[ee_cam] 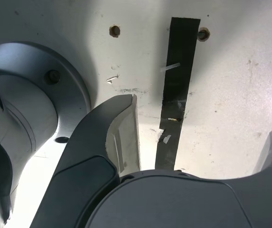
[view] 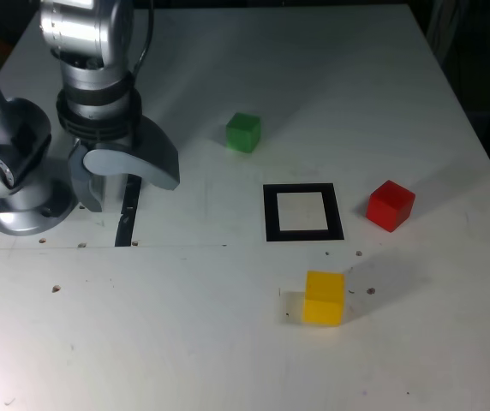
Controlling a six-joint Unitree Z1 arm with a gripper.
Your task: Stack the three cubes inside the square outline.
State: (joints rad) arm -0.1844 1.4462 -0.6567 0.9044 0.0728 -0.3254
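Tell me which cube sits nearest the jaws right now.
The matte green cube, the one beyond the black square outline; the red and yellow cubes lie farther right.

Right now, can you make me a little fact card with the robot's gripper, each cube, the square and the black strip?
gripper: open, nothing held, near the black strip
green cube: on the table, far side, nearest cube to the gripper in the exterior view
red cube: on the table, to the square's right in the exterior view
yellow cube: on the table, nearer the camera than the square
square outline: black border, no cube inside
stack: not started, cubes all apart
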